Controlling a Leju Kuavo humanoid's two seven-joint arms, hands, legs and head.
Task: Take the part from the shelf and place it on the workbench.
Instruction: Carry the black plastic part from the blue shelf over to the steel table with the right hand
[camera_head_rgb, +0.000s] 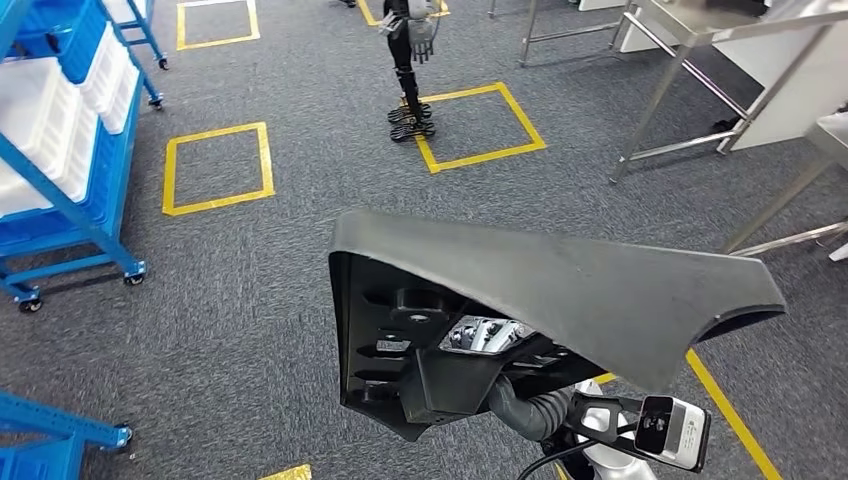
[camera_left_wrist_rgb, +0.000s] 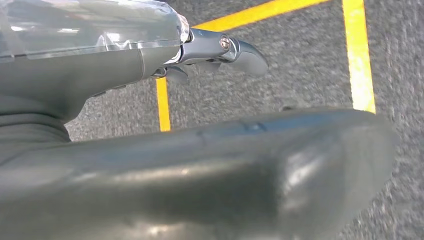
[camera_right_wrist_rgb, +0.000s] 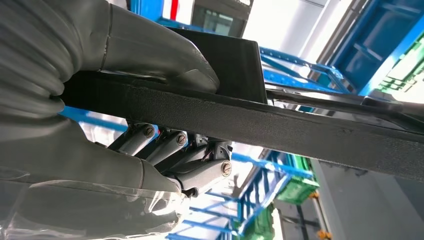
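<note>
Gripping a dark, curved part, right hand.

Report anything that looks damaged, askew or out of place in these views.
Nothing looks damaged or spilled. The large dark part sits tilted in the head view, one wing higher than the other, carried over the grey carpet. The right hand clamps its edge between thumb and fingers; the left hand hangs empty over the floor.

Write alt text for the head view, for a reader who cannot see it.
A large dark grey moulded plastic part, curved on top and ribbed beneath, is held up close below the camera. Beneath it lies grey carpet marked with yellow taped squares, with blue wheeled shelving at left and steel table legs at right.
</note>
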